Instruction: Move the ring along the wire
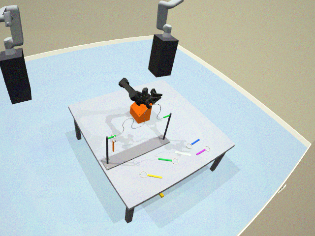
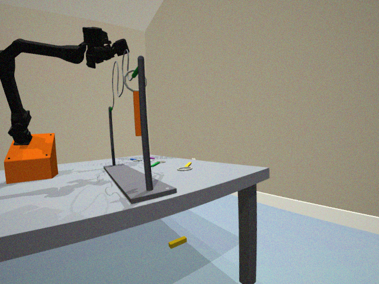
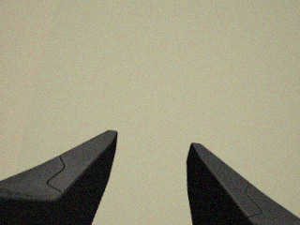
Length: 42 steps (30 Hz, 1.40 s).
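Note:
The ring (image 1: pixel 114 139) (image 2: pixel 129 89) hangs around the green wire part (image 1: pixel 110 137) (image 2: pixel 134 72) beside the near-left post (image 1: pixel 107 151) (image 2: pixel 144 122). Its orange handle (image 1: pixel 113 146) (image 2: pixel 137 113) points straight down. The thin grey wire (image 1: pixel 123 124) (image 2: pixel 112 82) winds to the other green part (image 1: pixel 167 116) (image 2: pixel 111 109) at the far post (image 1: pixel 167 127) (image 2: pixel 112 137). My gripper (image 1: pixel 161 96) (image 3: pixel 153 145) is open, with only wall between its fingers in the wrist view. It is high up, away from the handle. In the exterior view it overlaps the wire's top; their gap is unclear.
The posts stand on a grey base plate (image 1: pixel 137 152) (image 2: pixel 131 183). My arm stands on an orange block (image 1: pixel 140 114) (image 2: pixel 29 171). Loose rings with blue (image 1: pixel 195 141), magenta (image 1: pixel 200 152), green (image 1: pixel 165 159) and yellow (image 1: pixel 154 176) handles and a white bar (image 1: pixel 182 153) lie on the table.

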Tool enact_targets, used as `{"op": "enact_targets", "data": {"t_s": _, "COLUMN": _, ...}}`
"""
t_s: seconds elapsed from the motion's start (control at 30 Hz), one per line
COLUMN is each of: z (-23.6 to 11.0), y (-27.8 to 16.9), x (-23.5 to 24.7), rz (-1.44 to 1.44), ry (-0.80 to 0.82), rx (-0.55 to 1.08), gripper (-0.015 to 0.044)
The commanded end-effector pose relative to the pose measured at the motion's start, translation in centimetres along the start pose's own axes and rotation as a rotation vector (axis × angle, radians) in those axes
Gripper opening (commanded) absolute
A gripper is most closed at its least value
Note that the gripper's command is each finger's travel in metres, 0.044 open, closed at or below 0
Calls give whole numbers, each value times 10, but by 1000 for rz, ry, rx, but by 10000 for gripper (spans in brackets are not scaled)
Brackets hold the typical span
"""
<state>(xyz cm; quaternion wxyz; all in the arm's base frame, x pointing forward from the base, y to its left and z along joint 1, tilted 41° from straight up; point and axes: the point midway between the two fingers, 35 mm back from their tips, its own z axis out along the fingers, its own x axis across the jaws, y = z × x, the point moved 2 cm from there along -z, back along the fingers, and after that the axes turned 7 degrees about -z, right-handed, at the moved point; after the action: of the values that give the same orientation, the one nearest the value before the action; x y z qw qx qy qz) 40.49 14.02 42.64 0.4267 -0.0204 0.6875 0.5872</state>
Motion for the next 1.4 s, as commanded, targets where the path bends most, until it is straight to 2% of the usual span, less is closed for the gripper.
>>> {"op": "enact_targets", "data": {"t_s": 0.0, "z": -21, "y": 2, "x": -24, "rz": -128, "ry": -76, "rx": 31, "gripper": 160}}
{"op": "enact_targets", "data": {"t_s": 0.4, "z": -106, "y": 5, "x": -92, "rz": -551, "ry": -293, "rx": 217, "gripper": 160}}
{"op": "enact_targets", "data": {"t_s": 0.8, "z": -210, "y": 7, "x": -147, "rz": -922, "ry": -444, "rx": 505, "gripper": 160}}
{"op": "enact_targets", "data": {"t_s": 1.03, "z": -261, "y": -20, "x": -168, "rz": -908, "ry": -480, "rx": 607, "gripper": 160}}
{"op": "enact_targets", "data": {"t_s": 1.37, "z": -356, "y": -91, "x": -182, "rz": -661, "ry": -542, "rx": 693, "gripper": 160}}
